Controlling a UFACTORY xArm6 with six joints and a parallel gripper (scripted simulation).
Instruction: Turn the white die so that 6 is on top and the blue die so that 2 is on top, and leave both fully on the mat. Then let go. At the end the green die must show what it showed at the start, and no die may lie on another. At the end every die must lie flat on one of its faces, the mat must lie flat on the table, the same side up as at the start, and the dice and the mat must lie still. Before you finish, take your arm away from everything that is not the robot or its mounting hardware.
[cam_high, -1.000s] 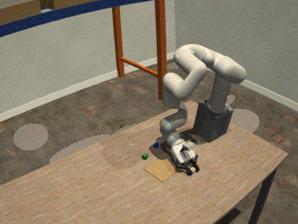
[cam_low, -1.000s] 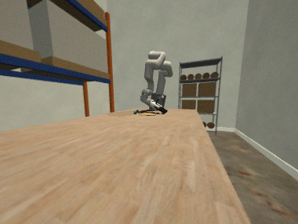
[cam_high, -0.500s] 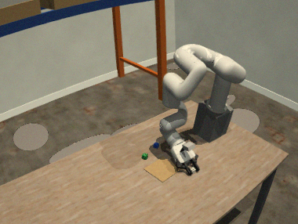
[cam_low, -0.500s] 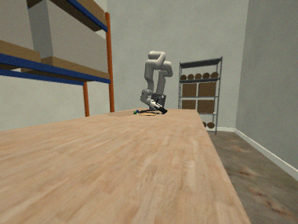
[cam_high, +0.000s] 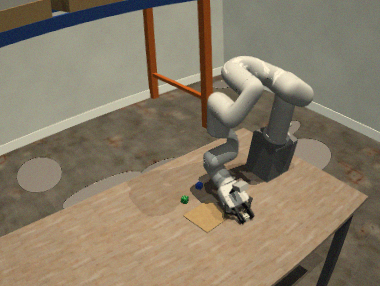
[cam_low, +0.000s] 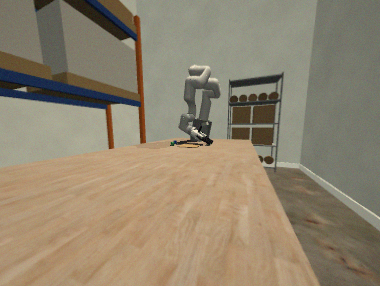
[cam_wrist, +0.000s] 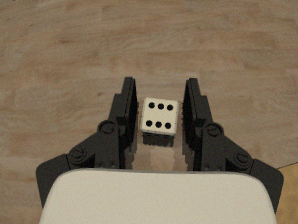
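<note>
The white die (cam_wrist: 160, 116) stands between the fingers with a gap on each side, on bare table beside the mat (cam_high: 202, 218) (cam_wrist: 289, 200). The face turned to the wrist camera shows six pips; a darker side face is below it. My gripper (cam_high: 247, 218) (cam_wrist: 160, 91) is open around the die, low over the table and tilted. The blue die (cam_high: 199, 185) and the green die (cam_high: 184, 199) lie apart on the table, off the mat, on its far side in the top view. Their pips are too small to read.
The wooden table (cam_high: 125, 240) (cam_low: 175, 200) carries the arm's dark base (cam_high: 270, 155). The arm reaches over the table close to the blue die. The table's right edge is beyond the gripper in the top view. Shelving stands off the table.
</note>
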